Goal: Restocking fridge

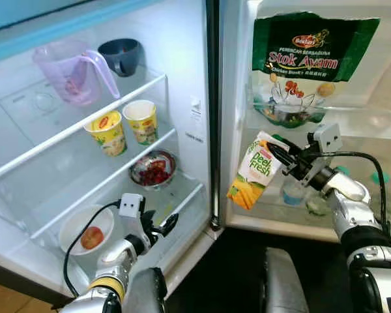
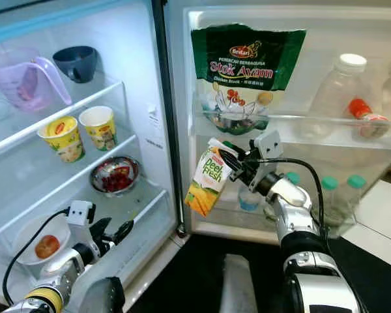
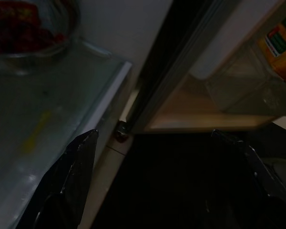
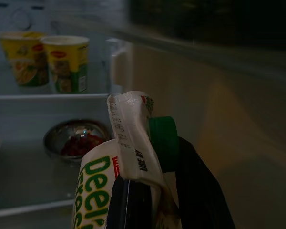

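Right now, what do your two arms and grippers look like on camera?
Both arms are silver metal with rounded joints. Each gripper, left and right, has two long black fingers and a small white box with two dark dots at the wrist, with a black cable looping back from it. The left arm has a yellow band near the forearm.

The juice carton runs off the right wrist view's edge, its lower half unseen. Small print on its folded top is unreadable. The bottles behind the door shelf are blurred.
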Robot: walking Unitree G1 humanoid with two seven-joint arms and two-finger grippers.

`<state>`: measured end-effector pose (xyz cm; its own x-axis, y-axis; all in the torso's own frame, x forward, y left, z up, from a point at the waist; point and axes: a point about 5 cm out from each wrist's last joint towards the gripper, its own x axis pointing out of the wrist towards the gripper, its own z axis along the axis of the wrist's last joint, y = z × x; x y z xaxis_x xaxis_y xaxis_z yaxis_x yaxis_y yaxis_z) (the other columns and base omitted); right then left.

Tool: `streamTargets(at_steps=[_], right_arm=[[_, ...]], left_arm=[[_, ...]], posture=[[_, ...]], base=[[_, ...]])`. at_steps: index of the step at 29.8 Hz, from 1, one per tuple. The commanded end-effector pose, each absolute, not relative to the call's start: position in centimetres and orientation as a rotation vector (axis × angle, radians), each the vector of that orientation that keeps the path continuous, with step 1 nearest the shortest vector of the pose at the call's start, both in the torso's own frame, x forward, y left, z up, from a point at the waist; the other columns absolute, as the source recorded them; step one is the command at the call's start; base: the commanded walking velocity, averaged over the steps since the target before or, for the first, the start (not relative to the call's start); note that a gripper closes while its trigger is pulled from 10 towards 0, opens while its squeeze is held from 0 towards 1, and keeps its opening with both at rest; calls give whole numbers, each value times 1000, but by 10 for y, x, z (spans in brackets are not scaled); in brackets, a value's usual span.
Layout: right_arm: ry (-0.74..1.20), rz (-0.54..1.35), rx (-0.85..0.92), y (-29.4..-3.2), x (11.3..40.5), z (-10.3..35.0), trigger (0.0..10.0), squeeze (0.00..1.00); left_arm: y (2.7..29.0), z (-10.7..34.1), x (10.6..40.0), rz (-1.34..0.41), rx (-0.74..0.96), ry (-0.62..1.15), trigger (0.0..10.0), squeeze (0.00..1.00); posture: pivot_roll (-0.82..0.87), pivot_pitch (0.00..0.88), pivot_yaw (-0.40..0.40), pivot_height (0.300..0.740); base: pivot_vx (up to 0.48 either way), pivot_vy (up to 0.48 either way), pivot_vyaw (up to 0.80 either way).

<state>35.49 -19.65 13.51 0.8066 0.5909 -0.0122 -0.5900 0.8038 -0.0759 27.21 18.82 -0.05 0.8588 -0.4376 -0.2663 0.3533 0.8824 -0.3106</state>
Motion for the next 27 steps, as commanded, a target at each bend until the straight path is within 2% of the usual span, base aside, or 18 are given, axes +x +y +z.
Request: streamTargets(at_steps=[1, 6, 14, 23, 27], right_arm=[[12, 643, -106, -199, 354, 135, 10000, 0], [-31, 672, -142, -201, 352, 150, 10000, 0], [-30, 671, -214, -198, 349, 144, 10000, 0], [-86, 539, -90, -214, 350, 153, 10000, 0], [-25, 512, -111, -210, 347, 135, 10000, 0]], left_arm=[[185, -7, 265, -414, -280, 351, 10000, 0], [179, -22, 248, -405, -306, 398, 10000, 0], [179, -23, 246, -434, -282, 410, 10000, 0], [188, -19, 247, -434, -259, 397, 10000, 0], [190, -19, 245, -431, -260, 391, 10000, 0]], posture=[[-88, 113, -16, 456], [-104, 136, -13, 456], [-77, 145, 13, 456], [-64, 157, 26, 456], [-55, 169, 25, 456]], base=[[0, 0, 0], [0, 0, 0], [0, 0, 0], [0, 0, 0], [0, 0, 0]])
